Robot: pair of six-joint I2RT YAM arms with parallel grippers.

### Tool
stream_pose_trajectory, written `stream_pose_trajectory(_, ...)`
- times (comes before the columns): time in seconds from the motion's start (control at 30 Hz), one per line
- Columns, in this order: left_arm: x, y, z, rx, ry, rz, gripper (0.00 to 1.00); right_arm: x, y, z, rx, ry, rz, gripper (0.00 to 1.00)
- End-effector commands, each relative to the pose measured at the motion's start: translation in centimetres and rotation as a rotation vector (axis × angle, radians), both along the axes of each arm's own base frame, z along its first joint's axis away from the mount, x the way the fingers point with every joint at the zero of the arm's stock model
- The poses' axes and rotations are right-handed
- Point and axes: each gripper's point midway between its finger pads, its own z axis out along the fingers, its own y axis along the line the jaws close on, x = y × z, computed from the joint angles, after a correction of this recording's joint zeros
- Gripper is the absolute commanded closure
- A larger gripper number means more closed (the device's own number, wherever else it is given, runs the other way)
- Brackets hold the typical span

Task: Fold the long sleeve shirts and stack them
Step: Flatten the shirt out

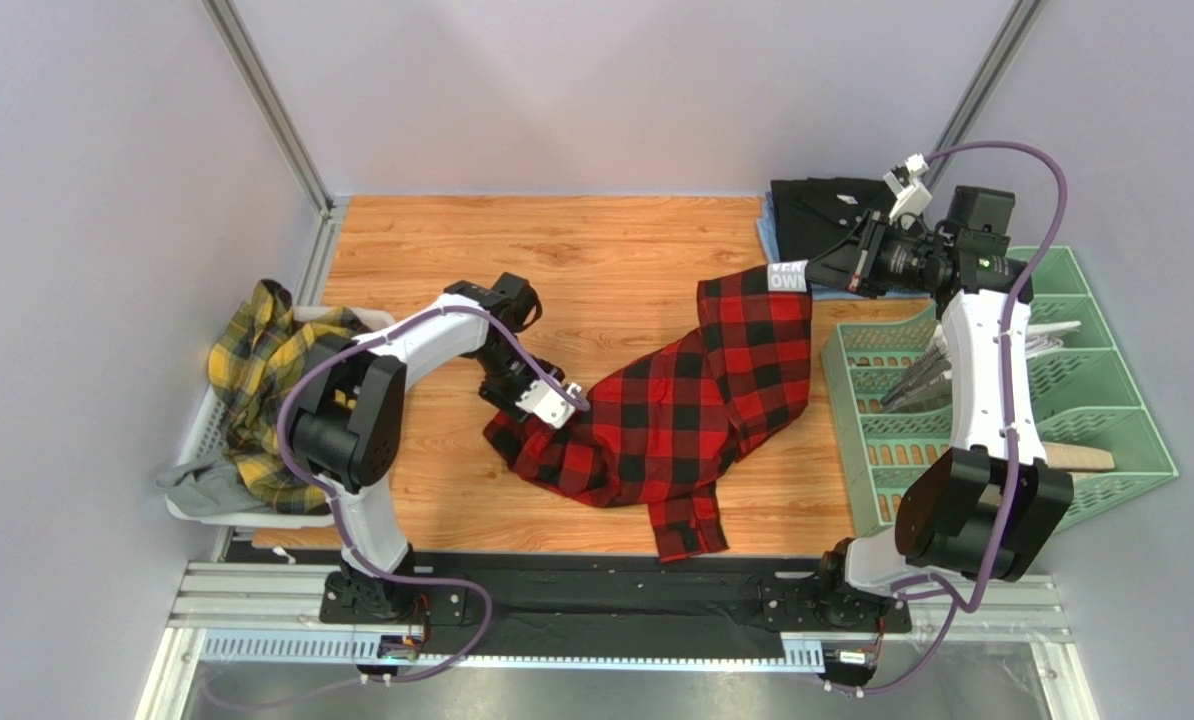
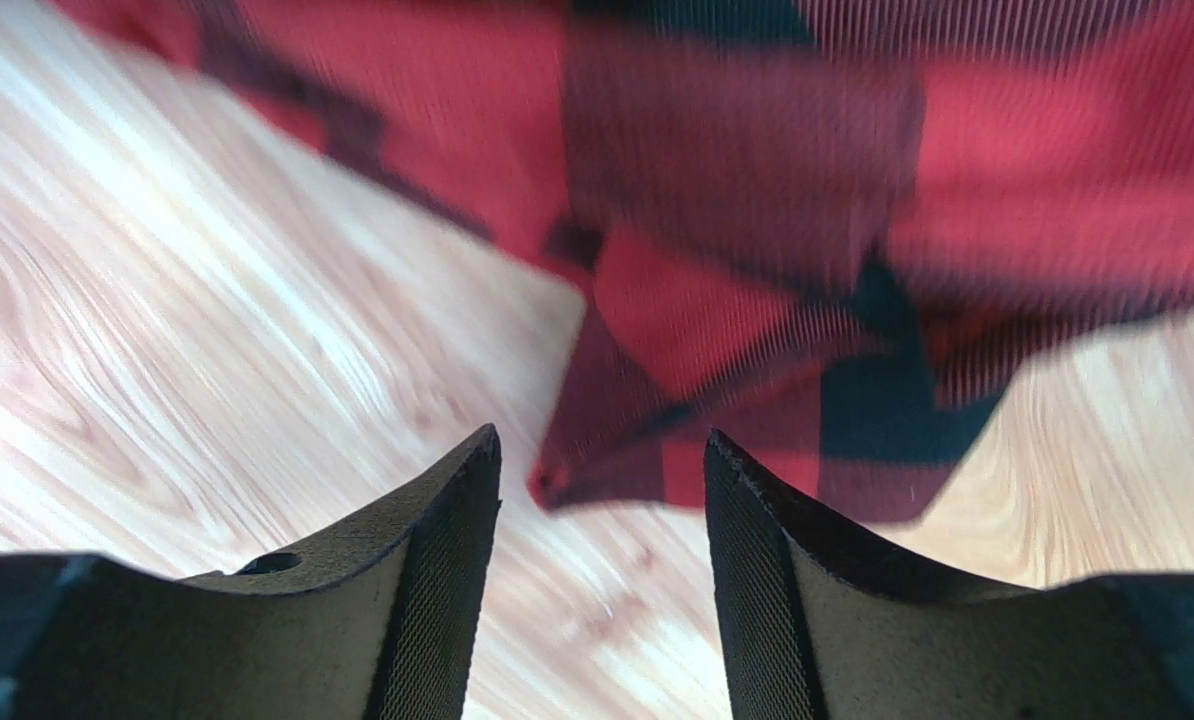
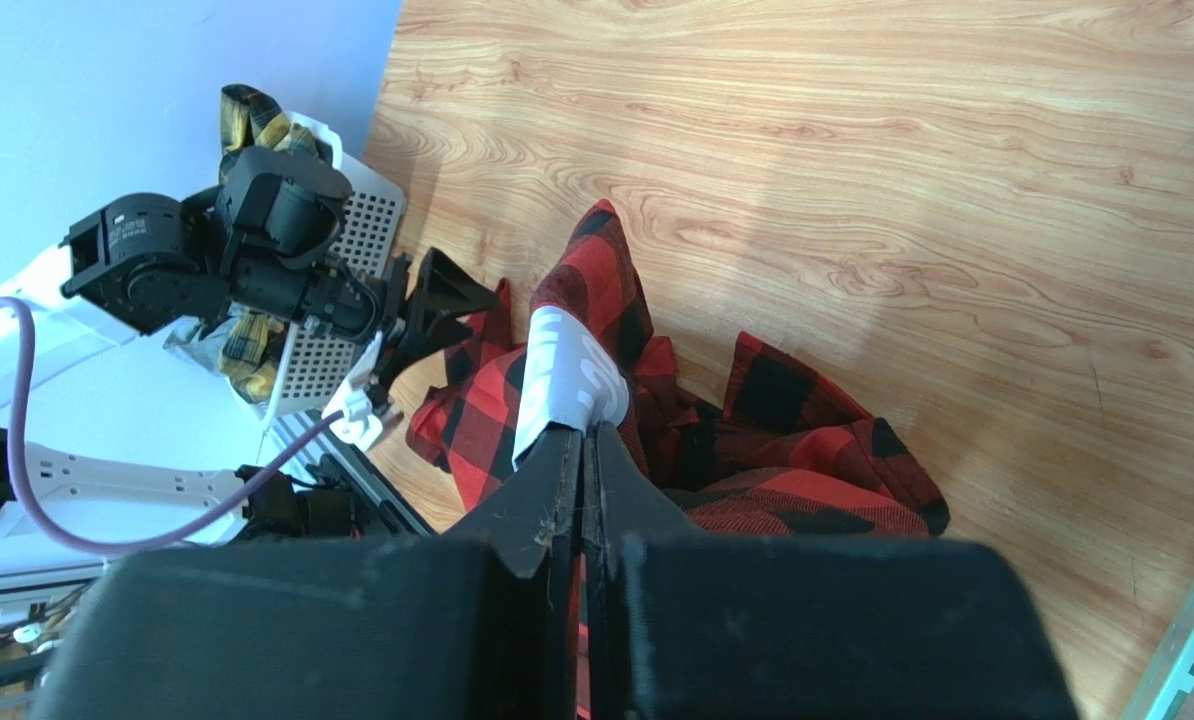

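Wood-grain tabletop (image 1: 588,255), pale grey walls (image 1: 633,90), metal corner posts (image 1: 267,98), green rack (image 1: 1114,375) at right

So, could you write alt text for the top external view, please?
The right gripper holds one end of the red-and-black check shirt raised above the wooden table; the open left gripper hovers over its other end.

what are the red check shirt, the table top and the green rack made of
Red check shirt: soft woven cloth, matte; fine weave ribs and limp folds.
Table top: wood or wood-look laminate, by its grain.
Green rack: probably moulded plastic; uniform colour, slotted walls.
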Motion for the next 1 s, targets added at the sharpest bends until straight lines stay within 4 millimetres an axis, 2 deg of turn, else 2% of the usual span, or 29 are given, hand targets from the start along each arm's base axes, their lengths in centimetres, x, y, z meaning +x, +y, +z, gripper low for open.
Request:
stream_pose_trajectory(0.0, 0.5, 1.6, 1.1, -0.002, -0.041, -0.035, 0.41, 0.2, -0.2, 1.0, -0.017, -0.039, 0.012, 1.00)
stream_pose_trajectory(0.27, 1.2, -0.3, 0.3, -0.043, -0.032, -0.033, 0.38, 0.4, -0.4, 0.4, -0.003, -0.011, 0.013, 1.00)
stream_pose_trajectory(0.3, 1.1, -0.5, 0.1, -0.042, -0.027, -0.037, 0.34, 0.5, -0.4, 0.3, 0.000, -0.007, 0.013, 1.00)
stream_pose_trajectory(0.47, 0.4, -1.7, -0.9, -0.057, 0.000, -0.052, 0.34, 0.5, -0.8, 0.2, 0.002, -0.001, 0.002, 1.00)
stream_pose_trajectory(0.57, -0.1, -2.0, -1.4, -0.049, 0.021, -0.054, 0.41, 0.5, -1.0, 0.1, 0.005, 0.006, -0.002, 1.00)
stream_pose_trajectory(0.6, -0.2, -2.1, -1.4, -0.048, 0.025, -0.053, 0.55, 0.6, -1.1, 0.1, 0.005, 0.006, -0.005, 1.00)
stream_pose_trajectory(0.63, -0.3, -2.1, -1.3, -0.048, 0.028, -0.044, 0.64, 0.5, -1.1, 0.2, 0.003, 0.001, -0.007, 1.00)
stream_pose_trajectory(0.67, -0.4, -1.9, -0.8, -0.045, 0.031, -0.016, 0.72, 0.5, -1.3, 0.4, 0.002, -0.001, -0.012, 1.00)
stream_pose_trajectory(0.7, -0.5, -1.6, -0.5, -0.037, 0.037, 0.002, 0.84, 0.5, -1.4, 0.4, 0.000, -0.003, -0.016, 1.00)
stream_pose_trajectory(0.73, -0.7, -1.3, 0.0, -0.032, 0.042, 0.016, 0.89, 0.4, -1.5, 0.6, -0.003, -0.007, -0.022, 1.00)
stream_pose_trajectory(0.8, -1.0, -0.3, 2.1, -0.043, 0.069, 0.105, 1.00, 0.4, -1.9, 0.8, -0.007, -0.012, -0.037, 1.00)
stream_pose_trajectory(0.83, -1.1, -0.3, 3.2, -0.073, 0.085, 0.146, 1.00, 0.5, -2.1, 0.9, -0.006, -0.013, -0.042, 1.00)
stream_pose_trajectory(0.87, -1.0, 0.1, 5.4, -0.095, 0.091, 0.219, 1.00, 0.6, -2.4, 1.2, -0.006, -0.019, -0.053, 1.00)
stream_pose_trajectory(0.93, 0.1, 1.4, 7.8, -0.136, 0.093, 0.354, 1.00, 0.6, -2.6, 2.0, 0.002, -0.032, -0.059, 1.00)
stream_pose_trajectory(0.97, 0.8, 2.4, 10.0, -0.153, 0.092, 0.468, 1.00, 0.7, -3.0, 2.4, 0.003, -0.041, -0.069, 1.00)
